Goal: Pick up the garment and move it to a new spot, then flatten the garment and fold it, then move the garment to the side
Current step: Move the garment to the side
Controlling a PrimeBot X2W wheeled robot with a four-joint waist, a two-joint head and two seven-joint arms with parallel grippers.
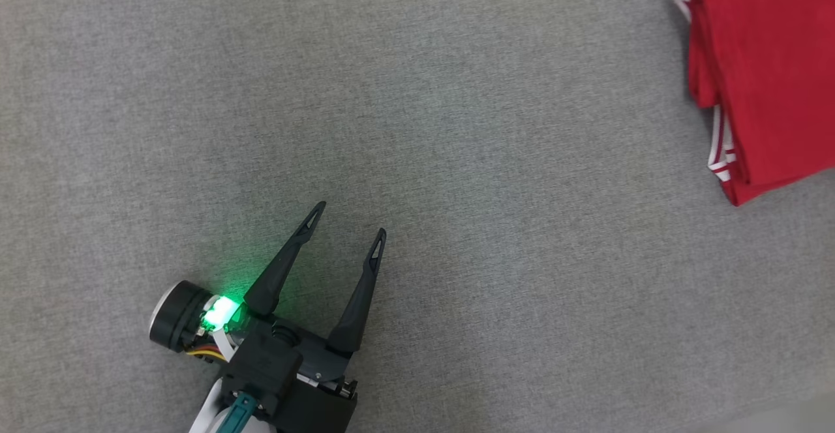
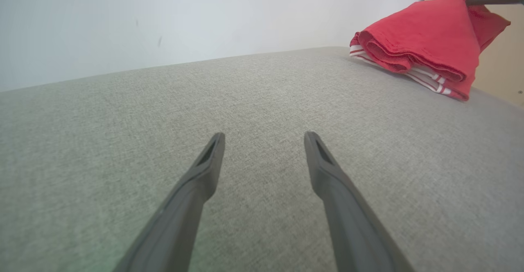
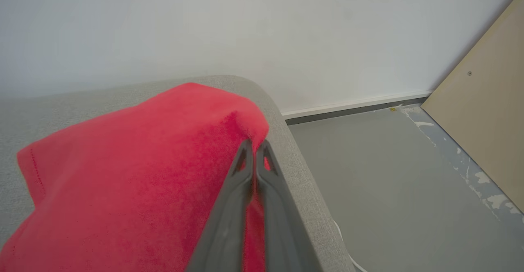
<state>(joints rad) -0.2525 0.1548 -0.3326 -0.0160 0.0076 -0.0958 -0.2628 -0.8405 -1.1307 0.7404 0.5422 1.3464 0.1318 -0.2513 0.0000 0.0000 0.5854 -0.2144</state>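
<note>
Red soft-knit garment (image 1: pixel 770 68) with white-striped trim lies folded on grey woven upholstery (image 1: pixel 417 126); our right jaws pinch its corner, our left jaws gape empty.

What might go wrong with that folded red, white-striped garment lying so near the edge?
The red white-striped garment lies at the rounded edge of the grey fabric surface; a tug may drop it onto the floor. The right gripper is shut on one raised bit of cloth, so pulling may undo the folding.
</note>
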